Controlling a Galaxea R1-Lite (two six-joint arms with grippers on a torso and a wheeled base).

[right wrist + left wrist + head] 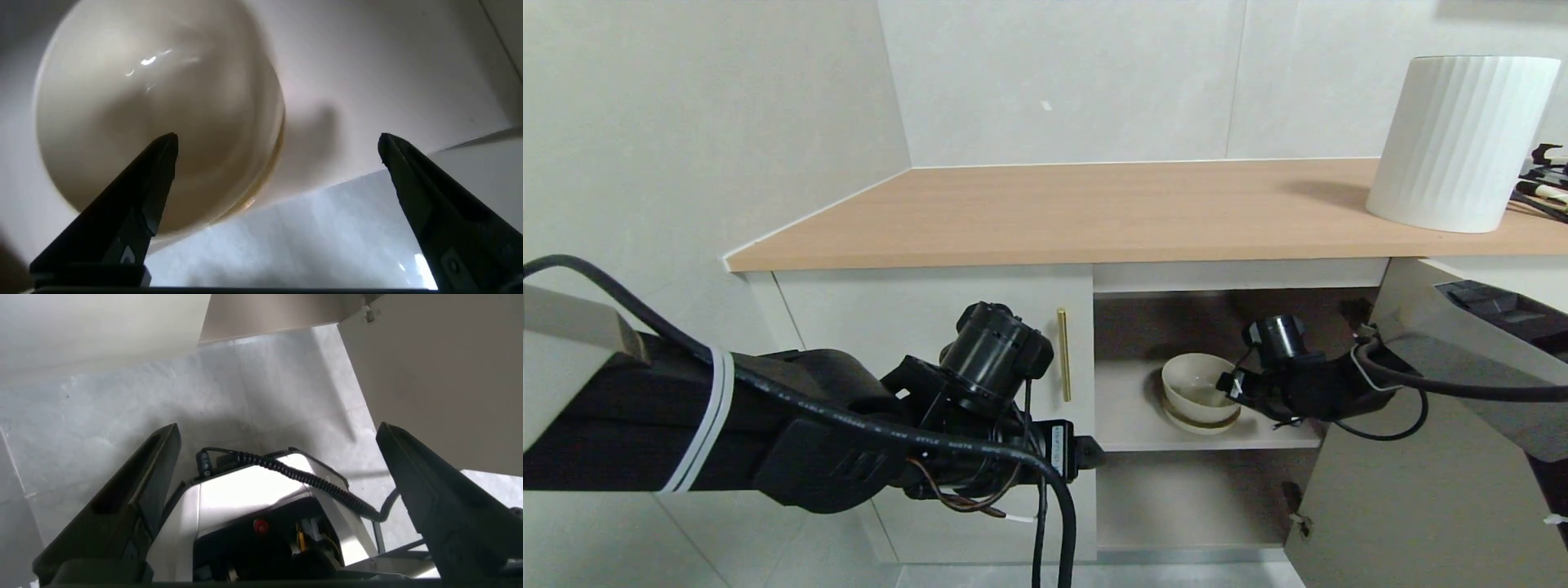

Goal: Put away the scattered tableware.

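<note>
In the head view the left arm (809, 433) lies at about 8 o'clock, low in front of the closed cabinet door (931, 327). The left wrist view shows the left gripper (278, 437) with its two fingers (139, 498) spread wide and nothing between them, above pale floor tiles. A brass handle (1062, 355) stands upright on the closed door's edge, near 6 o'clock of the picture's centre. Above it the wooden countertop (1135, 212) runs across the view. Just past the handle the cabinet is open, and on its upper shelf (1127, 416), at about 4 o'clock, sits a cream bowl (1192, 380). It is tilted and nested in a second dish (1201, 420) with a brownish rim. The right gripper (1229, 384) is inside the cabinet at the bowl's 3 o'clock side, right at its rim. The right wrist view shows its fingers (139, 212) parted and holding nothing, with the bowl (155, 122) just beyond them and toward one finger. Whether a fingertip touches the rim cannot be told. The open door (1421, 490) hangs at 4 to 5 o'clock. On the countertop at 2 o'clock stands a white ribbed container (1462, 139), with some dark items (1543, 184), too small to tell, just beside it at the edge.
</note>
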